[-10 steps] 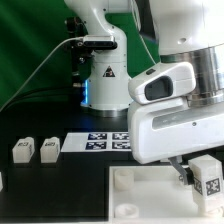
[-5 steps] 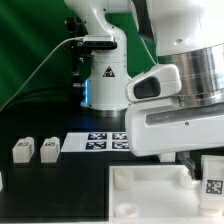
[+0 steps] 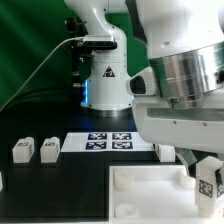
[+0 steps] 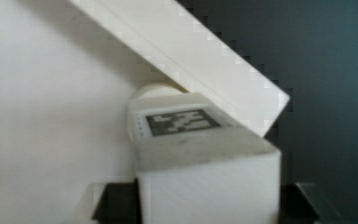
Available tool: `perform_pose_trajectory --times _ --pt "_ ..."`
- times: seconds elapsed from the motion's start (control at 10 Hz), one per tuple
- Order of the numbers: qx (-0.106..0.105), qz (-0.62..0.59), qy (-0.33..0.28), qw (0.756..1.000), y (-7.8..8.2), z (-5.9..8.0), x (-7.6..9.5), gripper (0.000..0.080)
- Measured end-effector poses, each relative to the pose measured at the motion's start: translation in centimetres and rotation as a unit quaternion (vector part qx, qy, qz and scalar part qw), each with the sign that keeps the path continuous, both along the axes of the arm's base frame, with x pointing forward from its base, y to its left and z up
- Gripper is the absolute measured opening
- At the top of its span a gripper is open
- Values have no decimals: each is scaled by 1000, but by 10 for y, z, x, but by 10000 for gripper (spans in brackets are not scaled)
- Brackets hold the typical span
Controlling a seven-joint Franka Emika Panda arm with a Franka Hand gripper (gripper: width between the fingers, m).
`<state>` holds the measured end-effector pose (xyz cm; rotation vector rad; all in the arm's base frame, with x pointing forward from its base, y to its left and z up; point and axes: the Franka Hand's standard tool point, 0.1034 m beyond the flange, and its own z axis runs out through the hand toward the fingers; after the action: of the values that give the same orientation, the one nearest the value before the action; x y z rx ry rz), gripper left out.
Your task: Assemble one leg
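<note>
Gripper (image 4: 202,198) is clamped on the leg (image 4: 181,128). In the wrist view the dark fingers (image 4: 115,203) sit narrow against both sides of the white block, with its tag facing the camera. The leg's far end sits in the round socket at the white panel's corner, inside the raised rim. From here I can't tell how deep in the socket it sits. In the exterior view I see the same leg standing tag-out at the panel's corner on the exterior view's right, nearest the camera. The arm (image 3: 180,90) is big in frame and covers most of that side. The panel lies flat on the table in front of everything else. Behind it, on the exterior view's left, a second leg (image 3: 22,150) and a third leg (image 3: 48,148) stand just beside each other, well apart from the gripper. The marker board (image 3: 110,141) lies flat past the panel's far edge, near the middle. A white block (image 3: 165,152) sits just beside the board on the exterior view's right, partly hidden by the arm. Further back is the arm's base (image 3: 100,78) with a black cable (image 3: 45,65) running to it, then the green backdrop (image 3: 25,45).
</note>
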<state>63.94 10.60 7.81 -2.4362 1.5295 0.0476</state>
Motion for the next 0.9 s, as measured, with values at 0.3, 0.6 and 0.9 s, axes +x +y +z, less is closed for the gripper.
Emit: perform_pose_trajectory --times 0.3,0.6,0.9 --pt "22 -100 20 995 -2 0 -3 317" --pt "17 -57 11 998 1 -1 -4 547" --pt "-27 168 -16 985 18 5 -8 643"
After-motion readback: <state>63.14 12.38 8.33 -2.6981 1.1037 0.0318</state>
